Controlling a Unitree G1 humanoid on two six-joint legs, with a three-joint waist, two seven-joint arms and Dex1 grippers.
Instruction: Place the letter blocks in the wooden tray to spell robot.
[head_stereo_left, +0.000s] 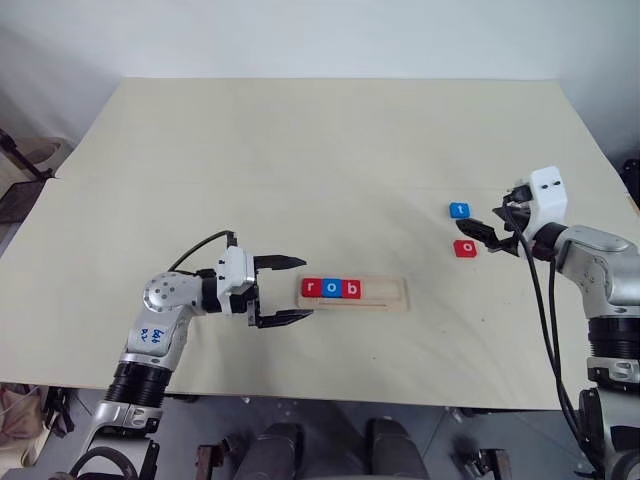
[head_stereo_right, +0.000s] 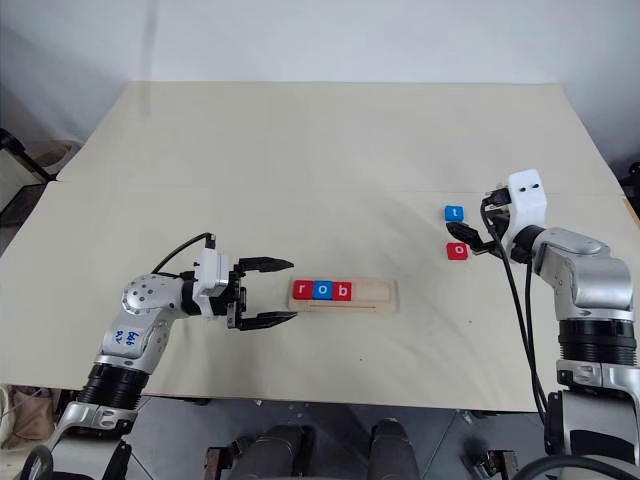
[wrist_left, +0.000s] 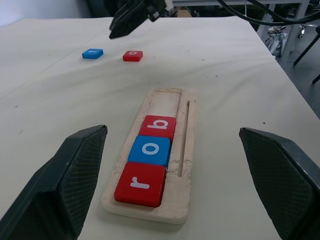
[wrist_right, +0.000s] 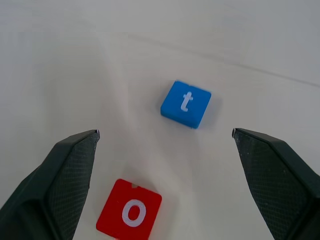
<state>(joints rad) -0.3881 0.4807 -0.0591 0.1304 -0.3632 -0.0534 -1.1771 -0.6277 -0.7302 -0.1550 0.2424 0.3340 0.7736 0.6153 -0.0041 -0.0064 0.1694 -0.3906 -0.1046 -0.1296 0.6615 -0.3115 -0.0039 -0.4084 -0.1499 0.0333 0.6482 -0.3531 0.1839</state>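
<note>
**Right hand spread near two loose blocks, left hand spread beside the tray**

Right hand (head_stereo_left: 490, 233) is at the right side of the pale surface (head_stereo_left: 300, 150), with its two black fingers spread wide and nothing between them. It points toward two loose letter blocks. The red "o" block (head_stereo_left: 464, 248) lies flat on the surface just beside the fingertips, on the side toward the middle of the surface. The blue "t" block (head_stereo_left: 459, 210) lies a little farther from the robot than the red one, near it but not touching it. In the right wrist view the red block (wrist_right: 129, 210) is close to one finger, and the blue block (wrist_right: 186, 104) sits farther out, about between the two fingers. Neither block touches the hand.

Left hand (head_stereo_left: 290, 291) is at the near left part of the surface and points level toward the wooden tray (head_stereo_left: 385, 293). Its fingers are also spread and hold nothing. The tray lies just past its fingertips, with the near end of the tray between the two fingers in the left wrist view (wrist_left: 187, 165), but I cannot tell that they touch.

Three blocks sit side by side in the tray: red "r" (head_stereo_left: 310, 288) at the end nearest the left hand, then blue "o" (head_stereo_left: 330, 288), then red "b" (head_stereo_left: 350, 289). They touch each other in one row. The rest of the tray, on the side toward the right hand, is free.
</note>
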